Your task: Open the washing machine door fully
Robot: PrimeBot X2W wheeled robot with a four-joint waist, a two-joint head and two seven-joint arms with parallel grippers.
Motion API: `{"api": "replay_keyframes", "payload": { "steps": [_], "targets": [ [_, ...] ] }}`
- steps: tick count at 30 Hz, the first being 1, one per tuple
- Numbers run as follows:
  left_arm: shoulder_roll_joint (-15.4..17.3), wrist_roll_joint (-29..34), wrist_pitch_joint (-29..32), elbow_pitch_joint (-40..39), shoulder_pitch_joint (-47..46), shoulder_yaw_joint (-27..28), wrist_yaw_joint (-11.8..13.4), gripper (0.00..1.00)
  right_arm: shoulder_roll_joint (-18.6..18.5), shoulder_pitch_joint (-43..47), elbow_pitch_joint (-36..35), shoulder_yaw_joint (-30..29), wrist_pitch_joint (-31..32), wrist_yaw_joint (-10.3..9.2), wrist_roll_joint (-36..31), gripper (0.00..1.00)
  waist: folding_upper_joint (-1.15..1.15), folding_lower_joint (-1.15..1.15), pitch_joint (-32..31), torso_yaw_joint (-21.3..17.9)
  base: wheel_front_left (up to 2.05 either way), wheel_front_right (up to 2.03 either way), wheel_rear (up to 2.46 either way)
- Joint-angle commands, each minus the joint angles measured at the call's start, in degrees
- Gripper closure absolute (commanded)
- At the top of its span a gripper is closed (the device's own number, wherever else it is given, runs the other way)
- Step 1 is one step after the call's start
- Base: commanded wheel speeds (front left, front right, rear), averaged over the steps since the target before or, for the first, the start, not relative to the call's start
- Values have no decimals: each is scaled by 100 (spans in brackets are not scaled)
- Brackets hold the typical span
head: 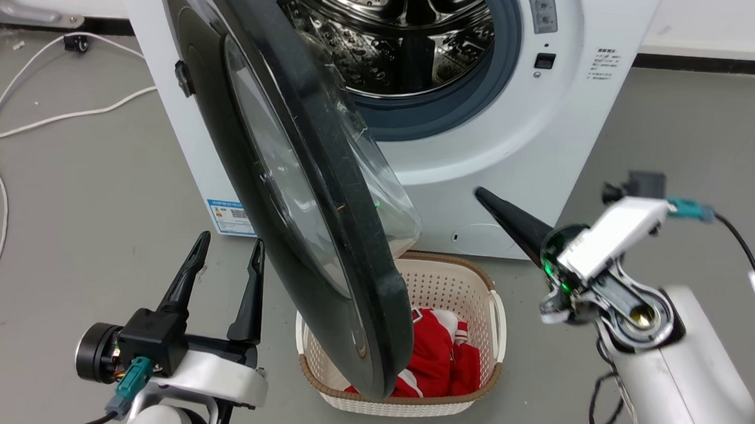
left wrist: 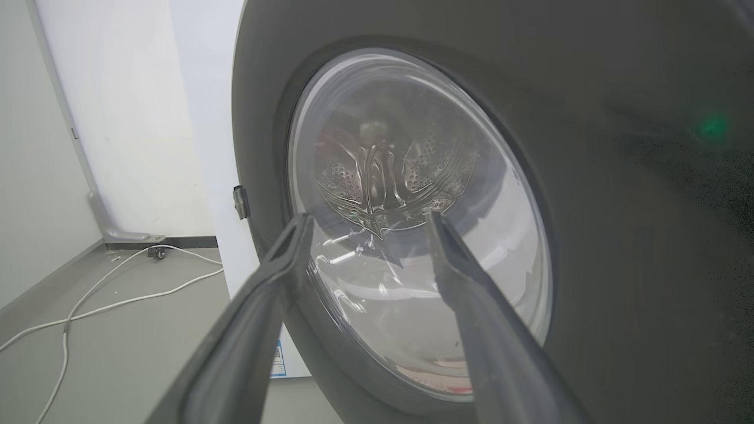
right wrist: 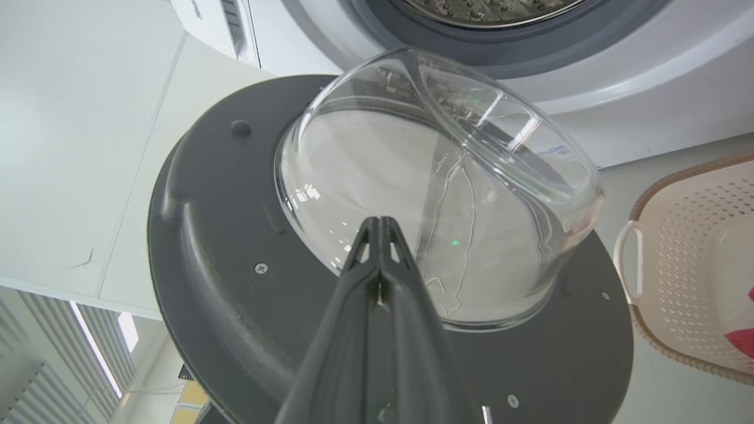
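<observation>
Left gripper (head: 230, 243): fingers spread, empty, just outside the door (head: 318, 170); move it clear of the swing.
Door: half open, hinged at the machine (head: 549, 137)'s left edge.
Right gripper (head: 482, 195): pinched closed, empty; push the inner rim (right wrist: 224, 247), not the glass (right wrist: 447, 194).

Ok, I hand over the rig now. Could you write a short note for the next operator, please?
Left gripper: open, empty, fingers facing the outer face of the washing machine door.
Right gripper: shut, empty, pointing toward the door's inner side, apart from it.
Door: partly open, drum exposed; laundry basket stands by its lower edge.
Done: unlatched and swung partway.
Left: swing it fully open.
</observation>
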Motion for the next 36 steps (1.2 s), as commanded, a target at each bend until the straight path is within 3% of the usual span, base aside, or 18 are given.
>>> {"api": "replay_keyframes", "payload": {
  "steps": [1, 2, 10, 15, 21, 29, 32, 36],
  "targets": [
    [-6, -4, -11, -6, 62, 11, 25, 0, -35, 209, -61, -78, -141, 0, -22, 83, 0, 0, -43, -30, 0, 0, 0],
    [-7, -5, -12, -3, 118, 32, 31, 0, -121, 662, -244, -331, -601, 0, -155, 0, 0, 0, -96, -88, 0, 0, 0],
    [-8, -14, -11, 19, 215, 78, 40, 0, -53, 1839, -704, -807, -1977, 0, -807, 0, 0, 0, -223, -173, 0, 0, 0],
    [-7, -2, -11, 11, 248, 102, 44, 0, -33, 2281, -778, -958, -2984, 0, -1818, 0, 0, 0, -261, -207, 0, 0, 0],
    [-7, 12, -12, 25, 302, 175, 50, 0, -57, 2548, -881, -1210, -3946, 0, -3702, 0, 0, 0, -308, -265, 0, 0, 0],
    [-7, 30, -12, 39, 316, 263, 53, 0, 162, 2884, -1969, -2036, -4241, -1, -6806, 0, 0, 0, -332, -287, 0, 0, 0],
    [-8, 39, -12, 31, 302, 271, 52, 0, 228, 3030, -2542, -2160, -4187, -1, -7625, 0, 0, 0, -327, -277, 0, 0, 0],
    [-8, 43, -11, 48, 279, 252, 35, 0, 248, 3277, -3153, -1996, -4039, -2, -8232, 0, 0, 0, -324, -264, 0, 0, 0]
  ]
}}
